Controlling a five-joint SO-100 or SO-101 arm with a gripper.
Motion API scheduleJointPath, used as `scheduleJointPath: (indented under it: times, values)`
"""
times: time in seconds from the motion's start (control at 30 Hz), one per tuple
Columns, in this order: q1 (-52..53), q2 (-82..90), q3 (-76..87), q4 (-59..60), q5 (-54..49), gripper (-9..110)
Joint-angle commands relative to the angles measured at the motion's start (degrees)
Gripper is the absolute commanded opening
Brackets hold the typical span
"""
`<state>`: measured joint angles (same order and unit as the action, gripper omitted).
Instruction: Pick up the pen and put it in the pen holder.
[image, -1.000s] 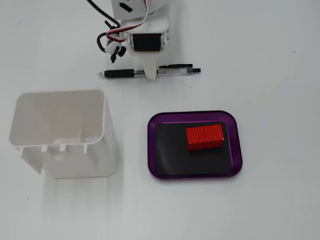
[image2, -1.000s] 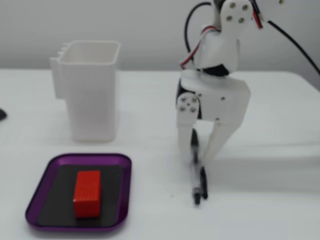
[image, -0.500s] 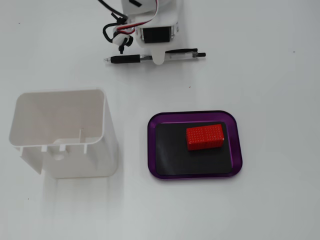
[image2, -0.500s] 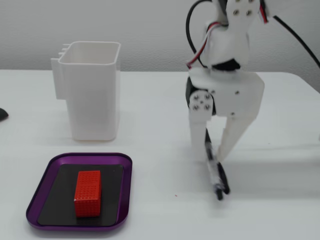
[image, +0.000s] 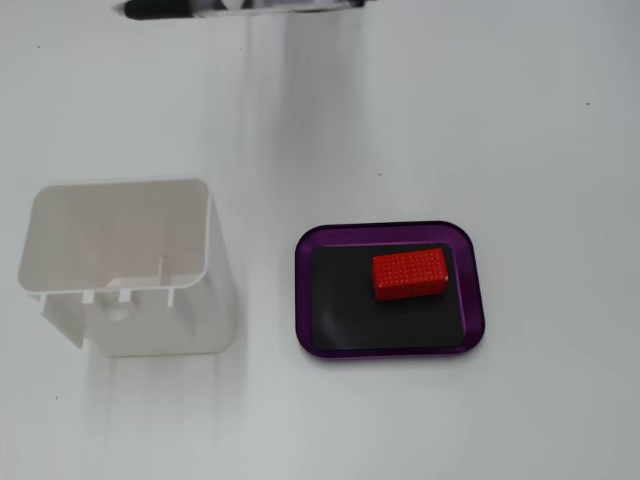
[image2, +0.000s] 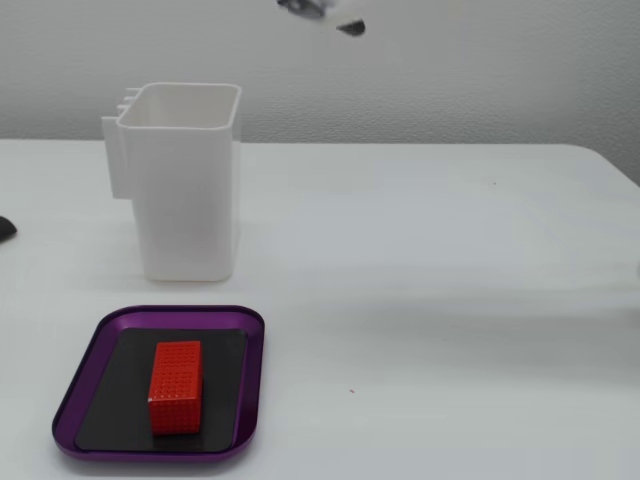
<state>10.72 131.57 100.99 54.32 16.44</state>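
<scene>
Overall, the white table (image: 520, 120) is bare and matte, backed by a pale wall (image2: 480, 70) in a fixed view. Toward its left edge stands the white pen holder (image: 120, 262), upright and open-topped. Right of it, apart, lies a purple tray (image: 475, 300) carrying a red block (image: 410, 274). A dark pen-like object (image: 170, 9) blurs along the far edge; the gripper cannot be made out.

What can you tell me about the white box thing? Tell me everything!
The white pen holder is a tall, boxy cup that looks like smooth plastic. It stands upright on the table with its top open, and looks empty. Small ribs and a ledge stick out on one side. It sits apart from the purple tray.
</scene>
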Motion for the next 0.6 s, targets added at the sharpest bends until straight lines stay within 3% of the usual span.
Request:
scheduleJointPath:
  times: [0.0, 0.17, 0.4, 0.57]
  values:
    - [0.35, 2.11, -4.13, -8.09, 1.41, 0]
    - [0.79, -7.38, -7.82, -11.34, 1.32, 0]
    - [1.05, -30.85, -29.44, -7.21, 2.9, 0]
    - [1.05, -45.35, -46.93, -0.53, 13.62, 0]
